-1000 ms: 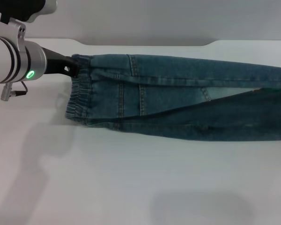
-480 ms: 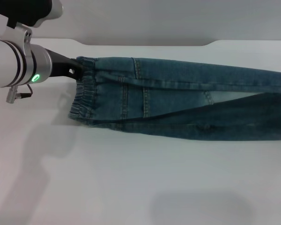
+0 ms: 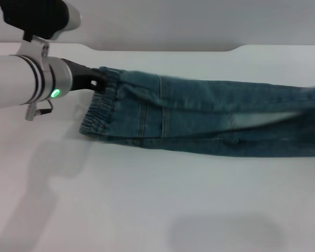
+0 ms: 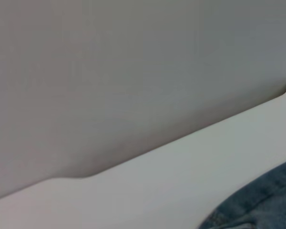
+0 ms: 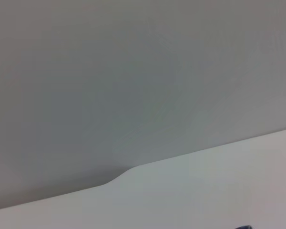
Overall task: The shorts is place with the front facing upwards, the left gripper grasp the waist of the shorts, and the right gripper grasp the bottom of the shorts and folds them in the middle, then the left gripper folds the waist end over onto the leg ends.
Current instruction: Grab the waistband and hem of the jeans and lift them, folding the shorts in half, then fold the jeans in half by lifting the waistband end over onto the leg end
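The blue denim shorts [image 3: 210, 115] lie folded lengthwise across the white table [image 3: 147, 205], stretching from left of centre past the right edge of the head view. Their puckered waist [image 3: 96, 114] forms the left end. My left gripper [image 3: 98, 79], on the arm with the green light, is shut on the far corner of that waist band. In the left wrist view a bit of denim [image 4: 262, 205] shows near the table's back edge. The leg ends are out of view beyond the right edge. My right gripper is not visible in any view.
The table's far edge [image 3: 163, 51] meets a grey wall, with a step in the edge at the back right [image 3: 236, 48]. Bare white tabletop spreads in front of the shorts.
My left gripper has moved right with the waist corner in it. The waist end slid right and the upper layer has settled flatter over the lower one.
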